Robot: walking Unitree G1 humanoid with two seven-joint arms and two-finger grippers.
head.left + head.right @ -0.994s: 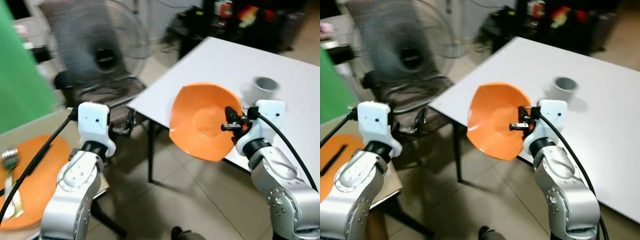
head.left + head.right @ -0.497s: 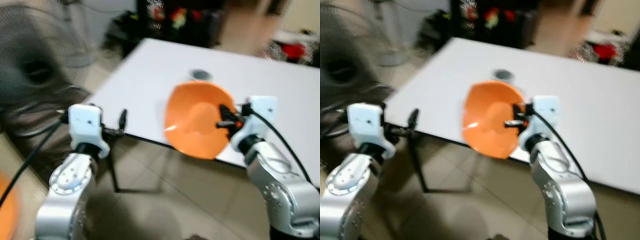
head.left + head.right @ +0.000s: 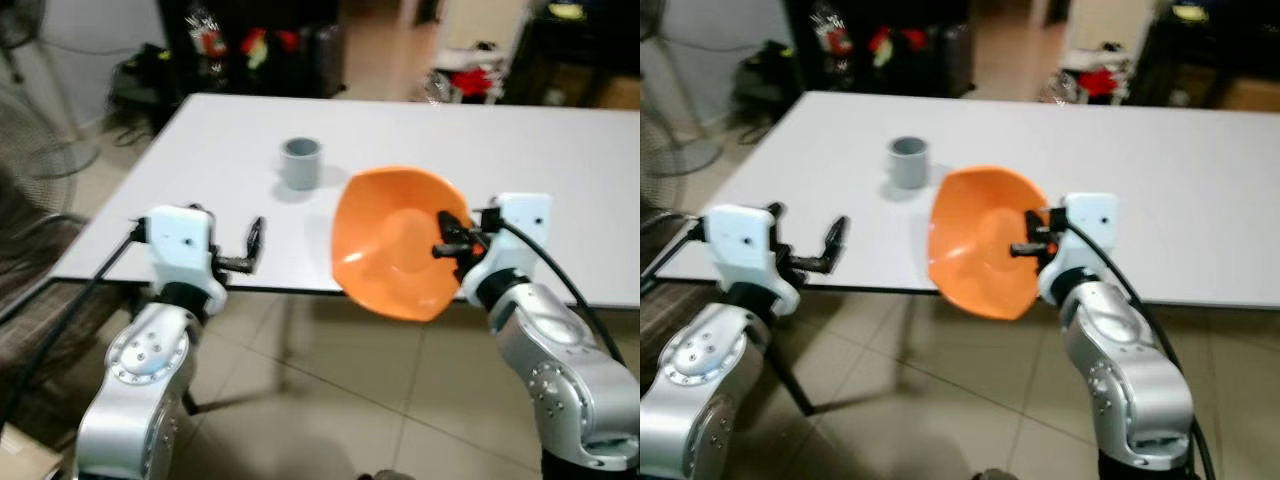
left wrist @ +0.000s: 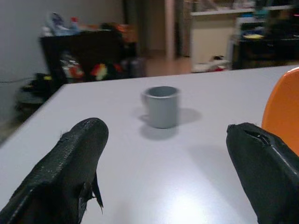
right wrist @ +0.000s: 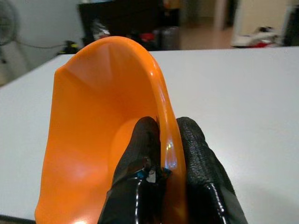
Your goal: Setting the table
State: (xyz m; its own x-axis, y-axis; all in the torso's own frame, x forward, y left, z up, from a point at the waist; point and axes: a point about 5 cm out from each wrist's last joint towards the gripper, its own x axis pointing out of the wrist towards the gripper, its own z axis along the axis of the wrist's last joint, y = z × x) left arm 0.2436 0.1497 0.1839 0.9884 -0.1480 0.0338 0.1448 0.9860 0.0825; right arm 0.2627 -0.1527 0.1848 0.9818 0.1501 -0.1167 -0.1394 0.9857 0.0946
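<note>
Now right gripper pinching orange bowl (left gripper wide) over table.

A white table carries a grey cup. At its near edge the right gripper pinches the rim of an orange bowl tipped on edge. The left gripper hovers open-fingered just beside the table's edge.

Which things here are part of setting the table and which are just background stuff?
For the job: orange bowl pinched at its rim by the right end effector; grey cup; white table.
Just lying about: standing fan; dark shelf with colourful items.
</note>
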